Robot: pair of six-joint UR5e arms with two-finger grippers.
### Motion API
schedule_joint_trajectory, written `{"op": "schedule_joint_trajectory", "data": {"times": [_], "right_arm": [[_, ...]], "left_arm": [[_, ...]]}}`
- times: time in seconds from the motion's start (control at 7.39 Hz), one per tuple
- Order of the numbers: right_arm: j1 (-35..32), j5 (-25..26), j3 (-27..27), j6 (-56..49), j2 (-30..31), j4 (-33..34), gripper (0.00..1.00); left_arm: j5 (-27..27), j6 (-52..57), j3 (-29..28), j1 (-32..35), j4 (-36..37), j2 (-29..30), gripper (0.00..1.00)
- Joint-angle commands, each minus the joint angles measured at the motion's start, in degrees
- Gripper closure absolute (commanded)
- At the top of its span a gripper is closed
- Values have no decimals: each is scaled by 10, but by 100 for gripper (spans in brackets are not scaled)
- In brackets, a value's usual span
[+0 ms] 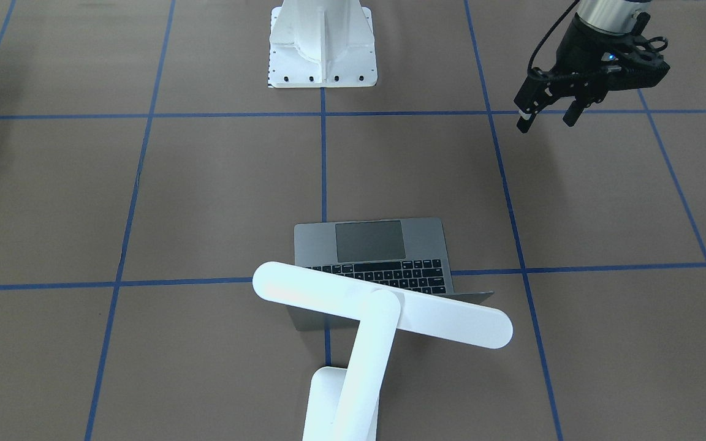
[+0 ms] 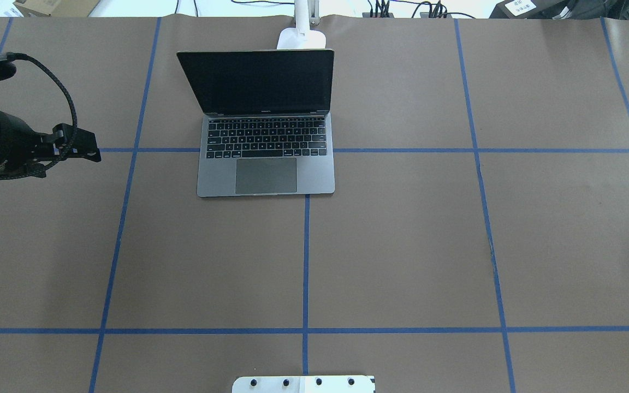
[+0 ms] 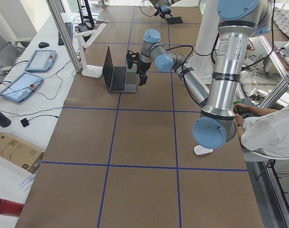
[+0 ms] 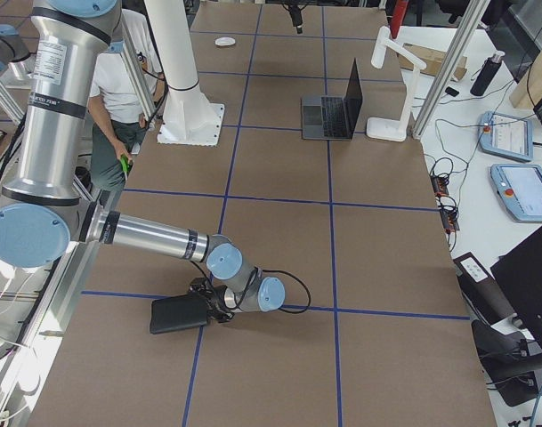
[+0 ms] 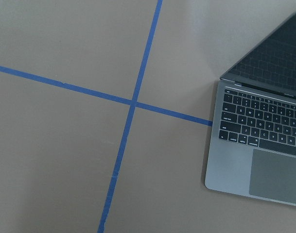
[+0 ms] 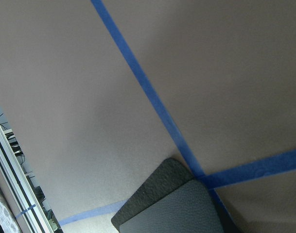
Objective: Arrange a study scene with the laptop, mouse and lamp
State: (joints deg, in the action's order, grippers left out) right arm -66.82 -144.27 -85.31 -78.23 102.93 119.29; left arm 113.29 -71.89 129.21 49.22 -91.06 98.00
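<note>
Here, in the front-facing view, the left gripper [image 1: 547, 121] hangs above the table with fingers spread, well apart from the open laptop [image 1: 370, 242]; the lamp [image 1: 451, 318] stands just behind its screen. In the exterior left view, the mouse [image 3: 202, 150] lies near the robot's base. In the exterior right view, the right gripper [image 4: 206, 307] is low at a black mat [image 4: 174, 314]; I cannot tell whether it is open.

Legible text — letters and numbers on the laptop's keys
</note>
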Motion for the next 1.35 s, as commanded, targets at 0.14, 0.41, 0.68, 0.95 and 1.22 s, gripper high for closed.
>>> {"op": "schedule_joint_trajectory", "data": {"times": [0.14,0.41,0.68,0.95,1.22], "right_arm": [[1,-22,-4,0,13,1,4],[5,-47,-4,-8,25,2,9],[5,-51,-4,-10,29,2,37],[5,-52,-4,-14,32,2,76],[5,-53,-4,-15,31,0,100]], "left_arm": [[0,0,1,0,0,0,0],[0,-1,6,0,0,0,0],[0,-1,8,0,1,0,0],[0,-1,8,0,1,0,0],[0,-1,8,0,1,0,0]]}}
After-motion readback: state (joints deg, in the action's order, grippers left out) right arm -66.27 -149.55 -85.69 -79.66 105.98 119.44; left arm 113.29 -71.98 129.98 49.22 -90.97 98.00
